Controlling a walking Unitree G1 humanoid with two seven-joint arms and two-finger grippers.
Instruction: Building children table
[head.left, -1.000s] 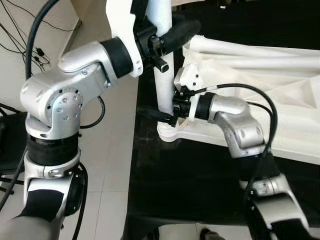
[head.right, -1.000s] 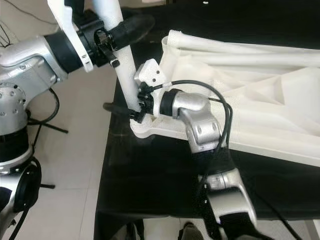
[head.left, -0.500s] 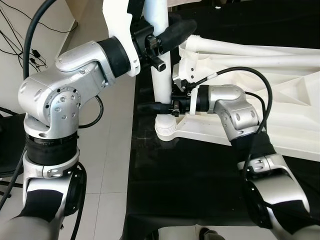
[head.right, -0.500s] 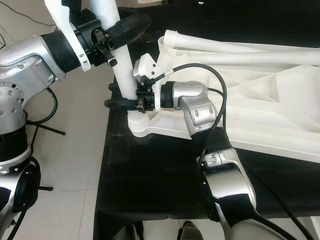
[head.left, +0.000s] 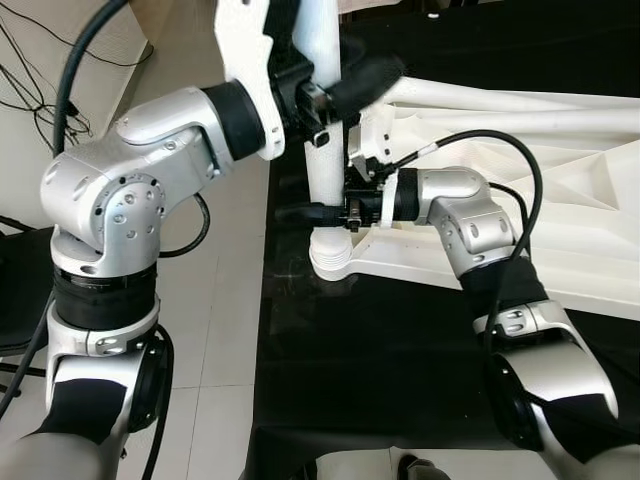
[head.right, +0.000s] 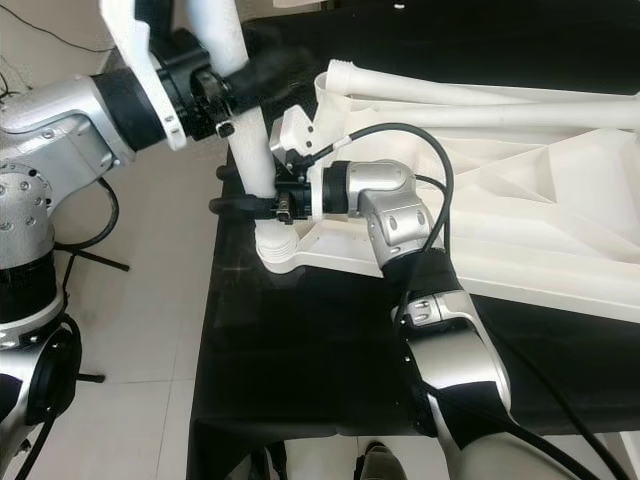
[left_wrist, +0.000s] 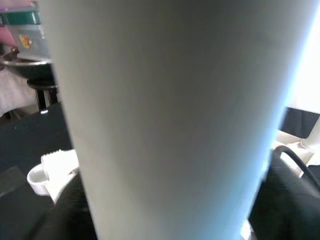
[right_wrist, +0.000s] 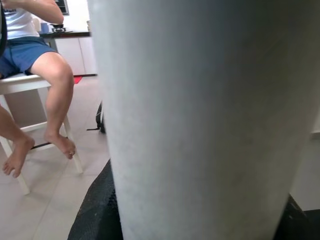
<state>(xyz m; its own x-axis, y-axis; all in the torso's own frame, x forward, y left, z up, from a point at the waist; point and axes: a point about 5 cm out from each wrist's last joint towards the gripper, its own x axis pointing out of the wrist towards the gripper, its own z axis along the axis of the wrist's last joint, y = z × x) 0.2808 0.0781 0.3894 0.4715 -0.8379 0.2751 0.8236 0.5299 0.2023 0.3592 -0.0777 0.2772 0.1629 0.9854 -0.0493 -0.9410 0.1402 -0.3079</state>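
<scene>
table leg (head.left: 322, 120) white | tabletop (head.right: 520, 220) white | mat (head.left: 400, 340) blk | floor (head.left: 225, 330) lt beige

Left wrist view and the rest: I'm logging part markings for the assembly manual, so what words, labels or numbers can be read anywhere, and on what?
None can be read.
Coloured boxes behind the table leg: a small yellow mark, too blurred to read.
White table leg, tabletop, both arms: no print visible.
</scene>
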